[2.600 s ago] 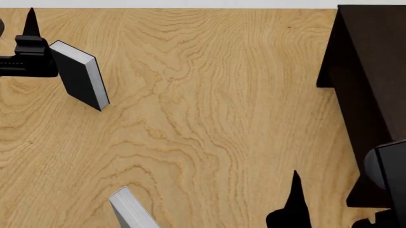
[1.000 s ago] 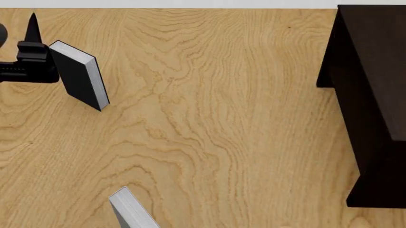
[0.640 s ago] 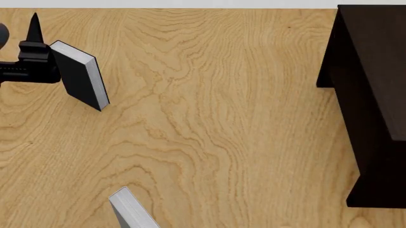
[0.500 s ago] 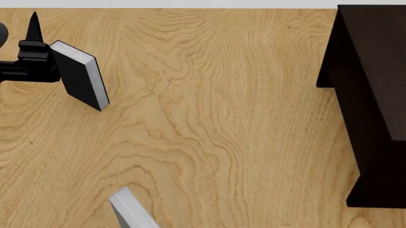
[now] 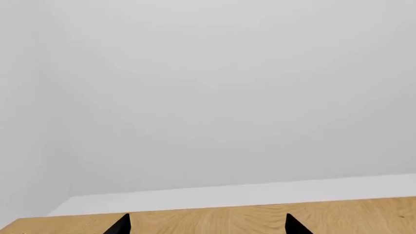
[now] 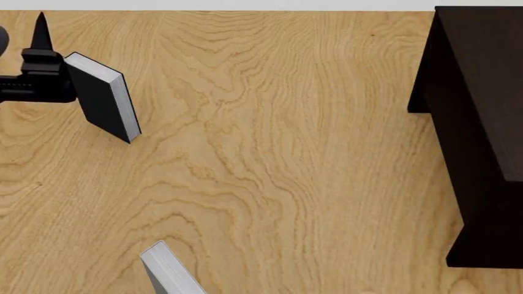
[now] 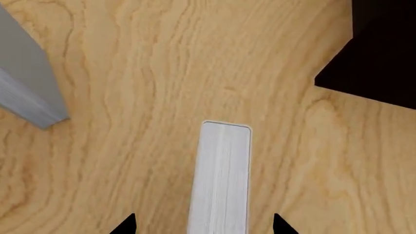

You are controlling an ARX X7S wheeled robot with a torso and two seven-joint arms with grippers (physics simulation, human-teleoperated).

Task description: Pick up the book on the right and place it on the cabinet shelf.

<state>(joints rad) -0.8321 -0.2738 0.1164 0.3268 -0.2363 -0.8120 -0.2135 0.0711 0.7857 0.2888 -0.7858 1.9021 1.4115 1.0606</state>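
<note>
The book [image 7: 219, 180], light grey with white page edges, stands on edge on the wooden table. It shows only in the right wrist view. My right gripper [image 7: 202, 225] is open, with one fingertip on each side of the book and not touching it. The near-identical second grey book [image 6: 168, 269] stands to its left and also shows in the right wrist view [image 7: 26, 83]. The dark cabinet [image 6: 478, 110] stands at the table's right and shows in the right wrist view [image 7: 383, 48]. Its shelf is hidden. My left gripper [image 5: 206, 226] is open and empty.
A black-covered book [image 6: 102, 98] stands at the far left, with my left gripper's finger [image 6: 39, 30] just beside it. Bare wooden table [image 6: 278, 153] lies between the books and the cabinet. The table's far edge meets a white wall [image 5: 208, 97].
My right arm showed at the lower right of the head view 2.6 s ago and is now out of that view. My left gripper has shifted slightly beside the black-covered book.
</note>
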